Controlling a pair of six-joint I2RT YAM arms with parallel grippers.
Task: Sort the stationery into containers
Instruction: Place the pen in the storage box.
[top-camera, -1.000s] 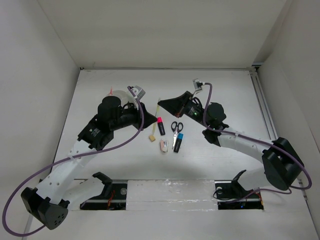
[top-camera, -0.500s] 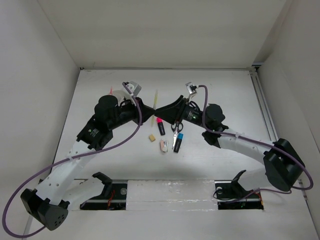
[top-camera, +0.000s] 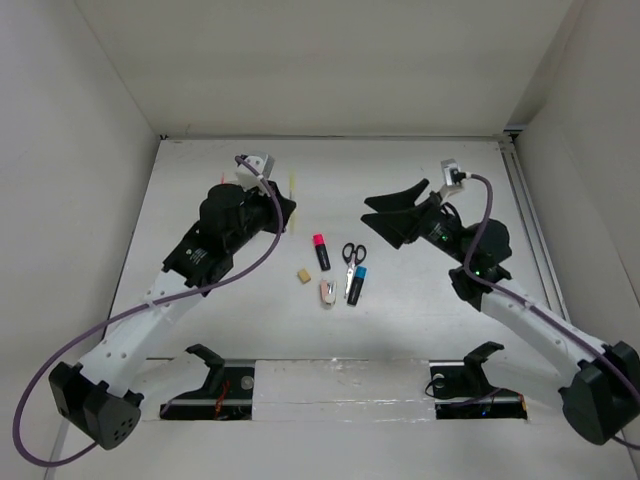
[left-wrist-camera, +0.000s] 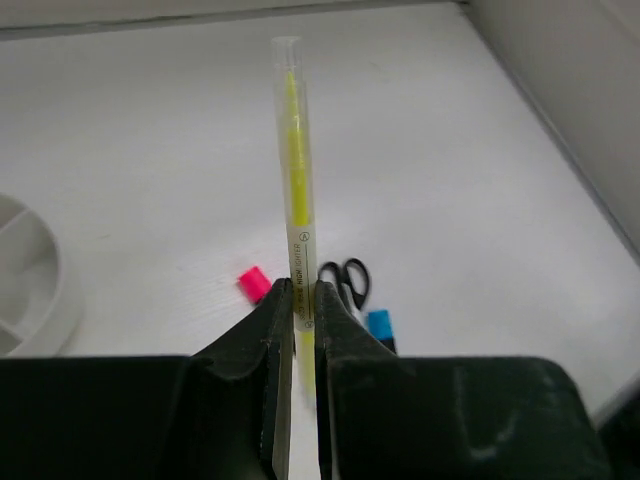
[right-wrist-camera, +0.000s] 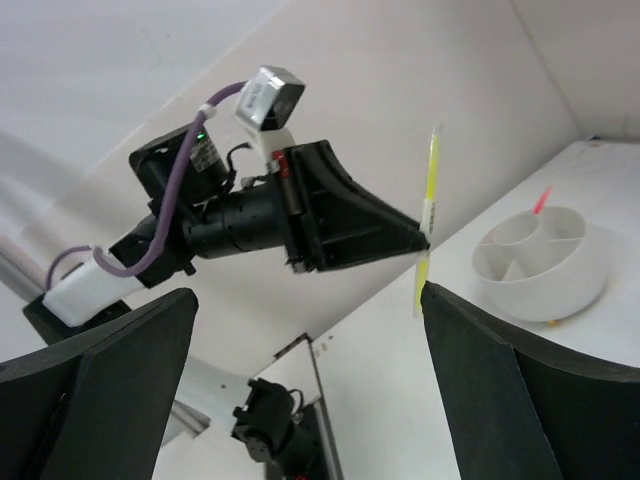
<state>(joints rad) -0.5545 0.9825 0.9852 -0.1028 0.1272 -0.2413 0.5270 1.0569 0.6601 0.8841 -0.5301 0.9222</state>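
right gripper (top-camera: 370, 207) retreated from yellow stick (left-wrist-camera: 296, 180)

White tabletop (top-camera: 430, 320), matte, boxed in by three plain white panels: back wall (top-camera: 320, 60), left wall (top-camera: 60, 200), right wall (top-camera: 600, 150). A dark seam shows where the back panel meets the table. A metal rail (top-camera: 528, 215) runs along the table's right edge. Near edge has a glossy white strip (top-camera: 340, 380) between two dark cutouts. Light is even and diffuse, shadows soft.
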